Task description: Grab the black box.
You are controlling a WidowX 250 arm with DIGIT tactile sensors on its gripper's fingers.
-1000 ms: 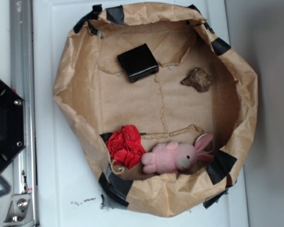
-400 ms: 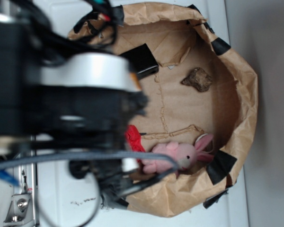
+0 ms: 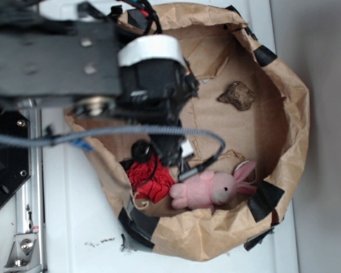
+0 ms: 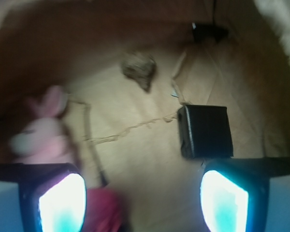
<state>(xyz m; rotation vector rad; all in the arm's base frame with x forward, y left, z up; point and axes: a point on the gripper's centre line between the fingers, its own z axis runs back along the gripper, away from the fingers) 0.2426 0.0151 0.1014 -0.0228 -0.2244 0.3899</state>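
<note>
Exterior view: arm (image 3: pixel 102 62) reaches from the left over the paper bag (image 3: pixel 284 96) on the white desk (image 3: pixel 74 227), hiding the box. Rock (image 3: pixel 237 95) lies to the right, bunny (image 3: pixel 210 189) and red cloth (image 3: pixel 150 182) at the bag's lower edge.

Wrist view: tool (image 4: pixel 142 200) hangs with fingers (image 4: pixel 62 203) wide apart, holding nothing. Box (image 4: pixel 205 131) lies flat on the bag floor just above the right finger, untouched.

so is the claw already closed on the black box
No, in the wrist view the claw is open, and the black box lies apart on the brown paper ahead of its fingertips.
</note>
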